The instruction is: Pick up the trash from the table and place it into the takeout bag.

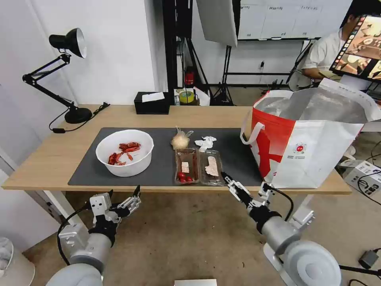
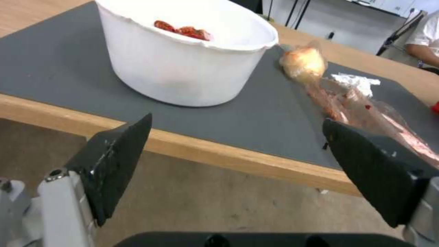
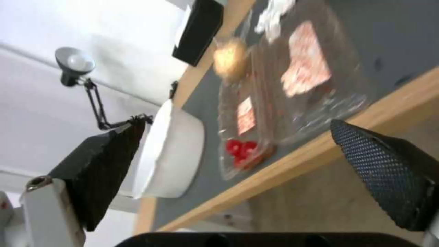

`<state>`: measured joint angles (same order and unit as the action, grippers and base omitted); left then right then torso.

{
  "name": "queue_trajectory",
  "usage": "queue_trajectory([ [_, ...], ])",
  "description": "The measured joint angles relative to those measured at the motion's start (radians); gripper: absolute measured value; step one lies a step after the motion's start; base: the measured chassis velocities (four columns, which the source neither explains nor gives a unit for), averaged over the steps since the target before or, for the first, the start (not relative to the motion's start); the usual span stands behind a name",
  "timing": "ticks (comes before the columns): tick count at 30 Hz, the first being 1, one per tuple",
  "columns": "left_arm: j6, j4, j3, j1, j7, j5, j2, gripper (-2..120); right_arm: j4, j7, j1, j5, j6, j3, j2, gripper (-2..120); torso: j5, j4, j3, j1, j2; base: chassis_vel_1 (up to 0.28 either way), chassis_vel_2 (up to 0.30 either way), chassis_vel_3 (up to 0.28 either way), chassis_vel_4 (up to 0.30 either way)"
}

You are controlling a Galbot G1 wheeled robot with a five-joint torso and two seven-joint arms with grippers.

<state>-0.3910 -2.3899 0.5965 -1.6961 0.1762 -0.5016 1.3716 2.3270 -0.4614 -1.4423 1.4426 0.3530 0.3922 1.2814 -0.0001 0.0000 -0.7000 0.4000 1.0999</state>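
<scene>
The trash lies on the table's dark grey mat: a white bowl of red shells, a clear clamshell box lying open, a knotted clear bag of beige stuff, and a crumpled tissue. At the table's right end the takeout bag stands upright with its mouth open. My left gripper is open below the front edge, facing the bowl. Just off the edge by the clamshell box, my right gripper is open too. Neither holds anything.
A black tissue box and a tape roll sit at the table's back edge. A black desk lamp stands at the back left. A small white box and cables lie on the floor to the right.
</scene>
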Motion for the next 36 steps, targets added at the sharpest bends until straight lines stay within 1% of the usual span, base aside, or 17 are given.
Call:
queue_trajectory([
  [2,0.000,0.003,0.002,-0.002,0.000,0.003,0.000,100,-0.009,-0.055,0.035,0.061,-0.006,-0.016,0.008,100,0.0000,0.0000,0.000,0.000,0.000,0.000,0.000,0.000,0.000],
  [7,0.000,0.010,0.002,-0.008,-0.001,0.020,0.007,100,-0.042,-0.126,0.095,0.118,-0.009,-0.053,0.012,100,0.0000,0.0000,0.000,0.000,0.000,0.000,0.000,0.000,0.000],
  [14,0.000,0.018,0.007,-0.014,-0.002,0.030,0.015,100,-0.079,-0.186,0.148,0.148,-0.010,-0.088,0.012,100,0.0000,0.0000,0.000,0.000,0.000,0.000,0.000,0.000,0.000],
  [20,0.000,0.029,0.013,-0.014,-0.002,0.039,0.026,100,-0.129,-0.276,0.210,0.158,-0.021,-0.131,0.036,100,0.0000,0.0000,0.000,0.000,0.000,0.000,0.000,0.000,0.000],
  [25,0.000,0.035,0.015,-0.014,0.000,0.046,0.032,100,-0.162,-0.292,0.240,0.158,-0.027,-0.150,0.065,100,0.0000,0.0000,0.000,0.000,0.000,0.000,0.000,0.000,0.000],
  [36,-0.001,0.037,0.019,-0.028,0.002,0.060,0.050,100,-0.196,-0.297,0.270,0.164,-0.027,-0.165,0.098,100,0.0000,0.0000,0.000,0.000,0.000,0.000,0.000,0.000,0.000],
])
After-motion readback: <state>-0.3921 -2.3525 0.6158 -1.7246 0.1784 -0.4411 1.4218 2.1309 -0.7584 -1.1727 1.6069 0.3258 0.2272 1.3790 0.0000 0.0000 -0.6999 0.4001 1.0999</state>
